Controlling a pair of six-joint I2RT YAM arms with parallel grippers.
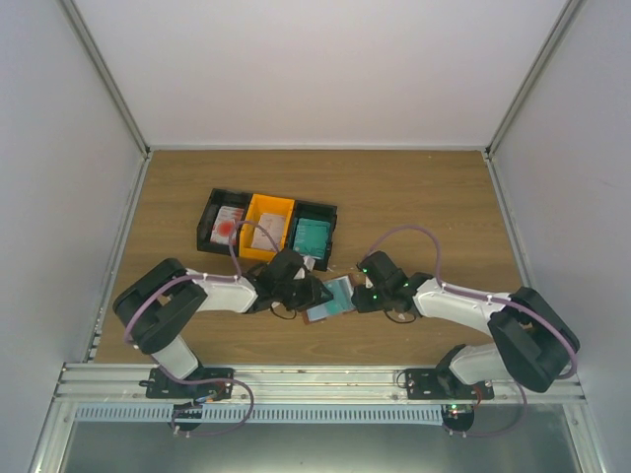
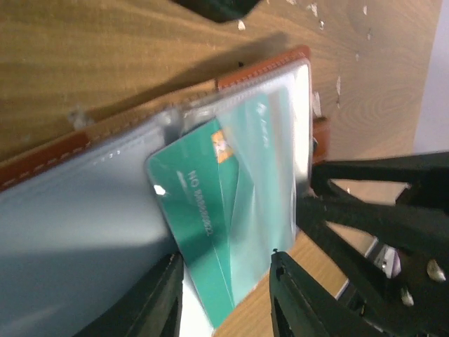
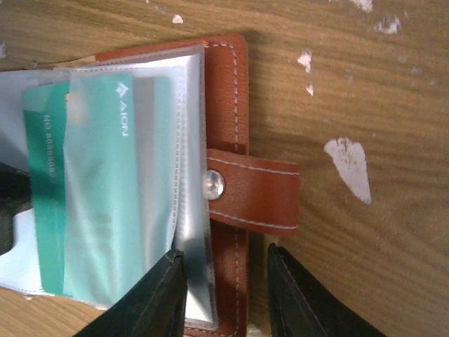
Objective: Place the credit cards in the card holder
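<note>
we read "aion" beside a white diamond sign on the teal credit card. along its long edge we read "no" and a row of digits beginning with eights; the remaining digits are not legible.

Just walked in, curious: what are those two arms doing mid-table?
They are loading an open brown card holder on the table. A teal card sits partway in a clear sleeve. The left gripper straddles the card's free end, the right gripper the holder's clasp edge, both with jaws apart. More cards wait in bins behind.
</note>
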